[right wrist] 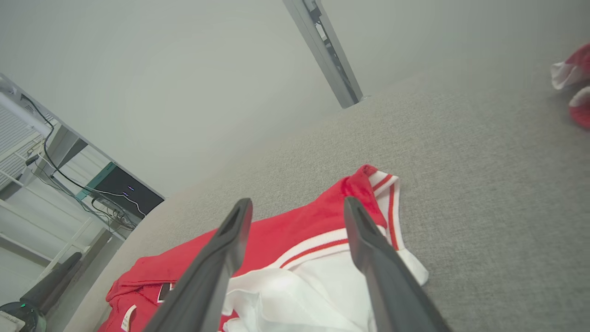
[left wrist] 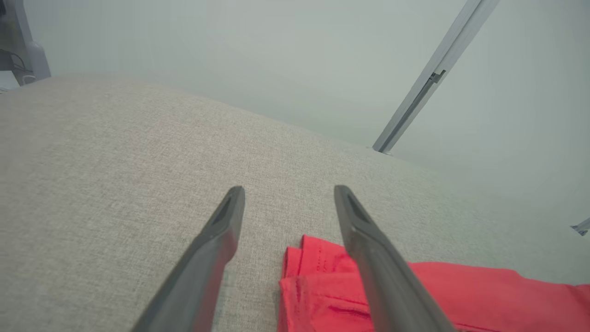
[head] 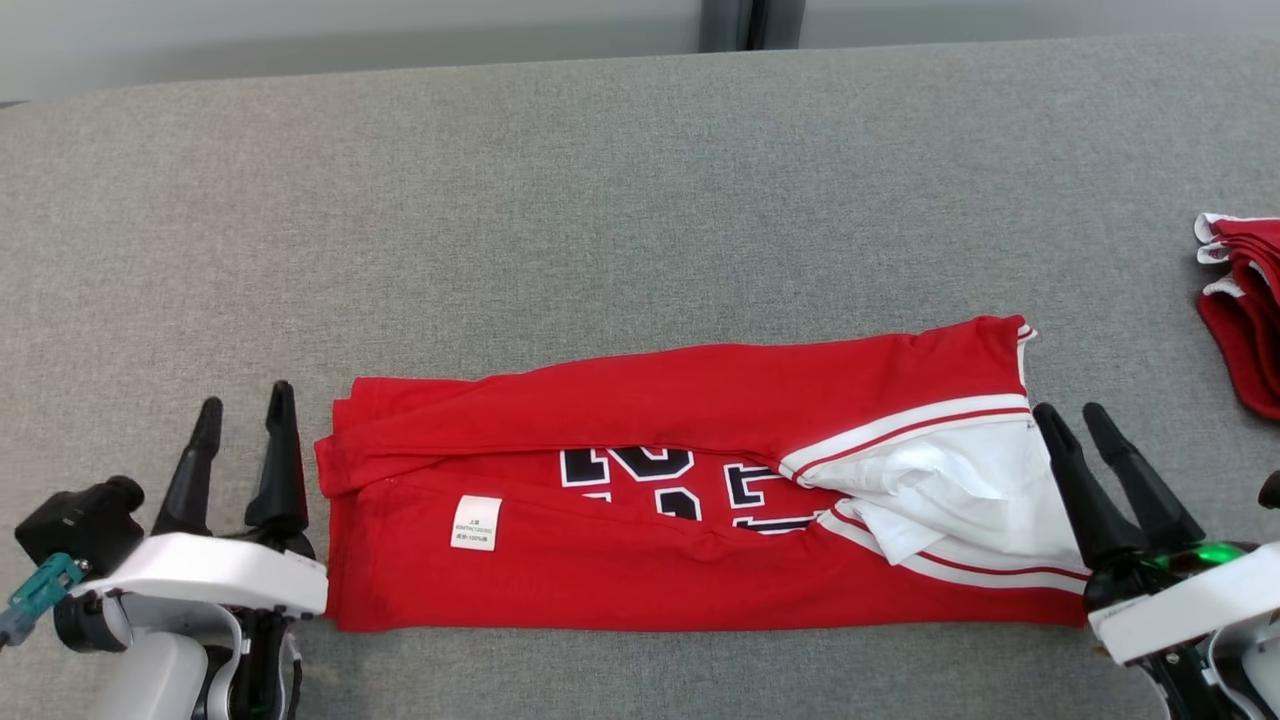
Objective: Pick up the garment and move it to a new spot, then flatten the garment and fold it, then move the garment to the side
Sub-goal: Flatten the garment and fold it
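So, jersey (head: 600,580) lies lower centre of head view on the table (head: 600,200), folded lengthwise into a band. Flatten & 1st fold look done; cross fold + move aside prob. left. Long axis runs left-right, white-trimmed end at right. Left gripper (head: 246,397) & right gripper (head: 1070,410) both spread wide, empty, one at each end.

Garment (head: 640,580): bright red by my feed; dark numerals outlined in white across its middle.
Trim (head: 900,428): white bands carrying a thin red stripe, bordering plain white fabric.
Tag (head: 476,522): white, with small dark print I cannot read.
Table (head: 640,200): plain grey, finely woven texture.
Second garment (head: 1250,350): red with white edging, as I see it.
Left gripper (head: 246,397): black fingers, white housing.
Right gripper (head: 1070,410): black fingers, white housing, a green light (head: 1210,553).
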`<state>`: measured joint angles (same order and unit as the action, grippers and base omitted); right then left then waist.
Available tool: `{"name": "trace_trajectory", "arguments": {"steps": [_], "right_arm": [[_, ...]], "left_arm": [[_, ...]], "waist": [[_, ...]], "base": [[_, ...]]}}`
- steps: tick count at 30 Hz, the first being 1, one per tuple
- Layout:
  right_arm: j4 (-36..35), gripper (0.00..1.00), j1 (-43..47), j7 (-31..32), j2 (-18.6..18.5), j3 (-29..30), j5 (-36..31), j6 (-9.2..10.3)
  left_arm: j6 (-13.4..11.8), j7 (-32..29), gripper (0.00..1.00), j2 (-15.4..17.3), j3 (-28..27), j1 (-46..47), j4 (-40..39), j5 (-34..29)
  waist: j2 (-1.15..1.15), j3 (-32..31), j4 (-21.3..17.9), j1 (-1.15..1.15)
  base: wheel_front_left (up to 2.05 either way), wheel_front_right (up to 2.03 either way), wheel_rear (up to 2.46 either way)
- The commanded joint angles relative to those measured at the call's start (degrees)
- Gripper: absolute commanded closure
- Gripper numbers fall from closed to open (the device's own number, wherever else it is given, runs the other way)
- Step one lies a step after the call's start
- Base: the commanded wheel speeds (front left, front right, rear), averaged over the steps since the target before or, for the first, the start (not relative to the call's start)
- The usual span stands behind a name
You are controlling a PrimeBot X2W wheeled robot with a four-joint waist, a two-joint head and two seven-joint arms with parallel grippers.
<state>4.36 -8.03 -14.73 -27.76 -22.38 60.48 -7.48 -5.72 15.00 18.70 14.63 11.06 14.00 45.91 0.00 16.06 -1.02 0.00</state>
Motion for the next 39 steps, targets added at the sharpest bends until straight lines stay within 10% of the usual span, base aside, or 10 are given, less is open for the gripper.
{"name": "trace_trajectory", "arguments": {"steps": [1,21,39], "right_arm": [[0.26,0.00,-1.09,-0.44,-0.04,0.87,-0.89,-0.03],[4.15,0.00,-1.87,-0.53,8.27,15.37,-28.25,-0.03],[8.00,0.00,3.99,-0.52,9.87,17.46,-34.10,-0.03]], "left_arm": [[-0.31,0.19,0.00,-0.32,-0.88,1.37,-0.73,-1.14],[-2.60,0.13,0.00,-4.28,-4.83,-3.51,-9.45,-22.59],[-0.91,0.14,0.00,-6.14,-4.41,-8.42,-6.19,-27.38]], "waist": [[0.00,-0.13,0.04,0.00],[0.00,-1.26,0.33,0.00],[0.00,-4.13,-0.07,0.00]], "base": [[0.00,0.00,0.00],[0.00,0.00,0.00],[0.00,0.00,0.00]]}}
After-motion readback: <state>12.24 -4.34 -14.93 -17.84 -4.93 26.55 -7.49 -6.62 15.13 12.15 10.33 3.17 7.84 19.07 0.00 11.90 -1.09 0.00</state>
